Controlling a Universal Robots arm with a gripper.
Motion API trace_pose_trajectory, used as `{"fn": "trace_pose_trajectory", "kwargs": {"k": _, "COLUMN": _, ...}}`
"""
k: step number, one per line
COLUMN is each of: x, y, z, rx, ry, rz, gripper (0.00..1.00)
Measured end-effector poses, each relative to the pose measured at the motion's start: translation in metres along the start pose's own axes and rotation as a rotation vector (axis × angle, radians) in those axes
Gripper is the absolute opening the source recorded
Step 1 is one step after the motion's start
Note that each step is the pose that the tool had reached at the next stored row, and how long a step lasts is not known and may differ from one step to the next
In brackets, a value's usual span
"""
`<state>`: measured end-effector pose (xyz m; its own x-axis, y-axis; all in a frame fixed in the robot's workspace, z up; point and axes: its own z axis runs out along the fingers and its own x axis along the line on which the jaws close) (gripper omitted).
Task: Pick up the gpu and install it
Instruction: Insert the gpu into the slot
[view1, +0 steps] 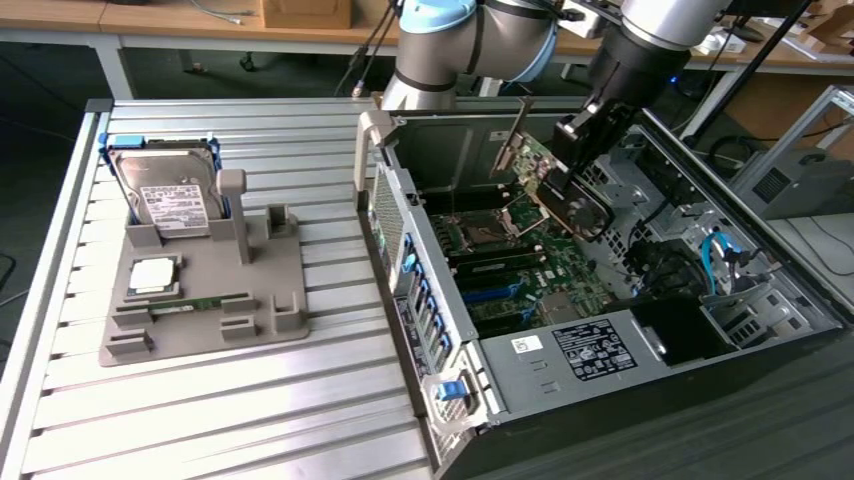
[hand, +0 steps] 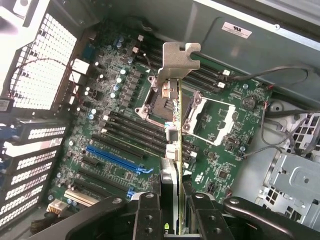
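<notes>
Robotics lab, slatted aluminium workbench (view1: 200, 400), open PC case (view1: 534, 362), desks (view1: 160, 25) behind

gpu (view1: 561, 195) over motherboard (view1: 521, 272) inside case (view1: 398, 235), hard drive (view1: 167, 195) on holder (view1: 200, 325)

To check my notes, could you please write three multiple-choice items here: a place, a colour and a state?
1. Where is the silver hard drive with the white label? A in the grey plastic holder; B inside the computer case; C on the floor.
2. What colour is the long slot beside the black ones on the green motherboard? A red; B blue; C yellow.
3. The gripper has its fingers: A open; B shut on the thin tan-brown circuit card with the silver bracket; C shut on a cable.
Answers: 1 A, it stands propped there; 2 B, the wrist view shows blue; 3 B, both clamp the card's edge.
</notes>
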<state>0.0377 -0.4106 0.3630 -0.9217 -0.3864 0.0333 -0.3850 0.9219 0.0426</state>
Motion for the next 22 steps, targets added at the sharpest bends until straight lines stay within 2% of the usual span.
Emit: {"fn": "trace_pose_trajectory", "kwargs": {"k": 22, "x": 0.0000, "y": 0.0000, "z": 0.0002, "rx": 0.0036, "ry": 0.0046, "rz": -0.109, "gripper": 0.27}}
